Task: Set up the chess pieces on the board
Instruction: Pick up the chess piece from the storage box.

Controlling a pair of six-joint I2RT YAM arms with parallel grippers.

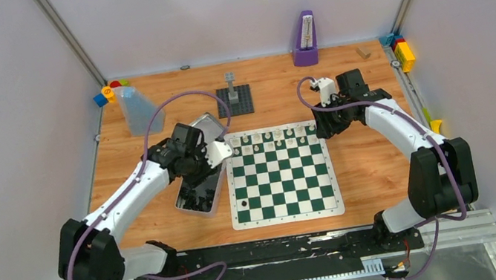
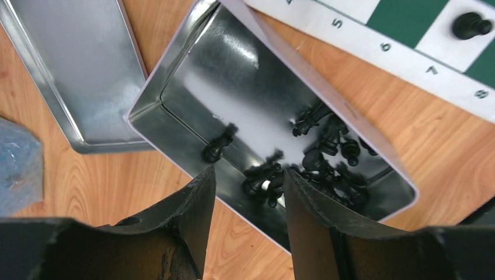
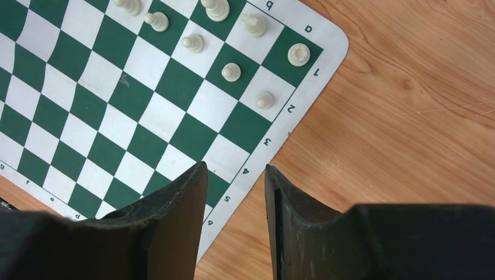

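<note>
Fetching a black piece: your left hand (image 2: 250, 175) hovered half-open and empty over the small black chess pieces (image 2: 327, 157) heaped in the rectangular silver metal tin (image 2: 175, 76), beside the green-and-white checked board (image 1: 281, 180). The next move likely called for singling one out. Your right hand (image 3: 234, 169) hung part-open, empty.

Across its middle and near rows the board (image 1: 281, 180) lies open, save for one black piece (image 1: 243, 204) on a near-left square. Along its two far rows stand cream-white pieces (image 1: 271, 136). Just beside its left edge, the tin (image 2: 175, 70) walls in a heap of black pieces (image 2: 327, 157). The lid (image 2: 76, 76) lies flat alongside the tin.
</note>
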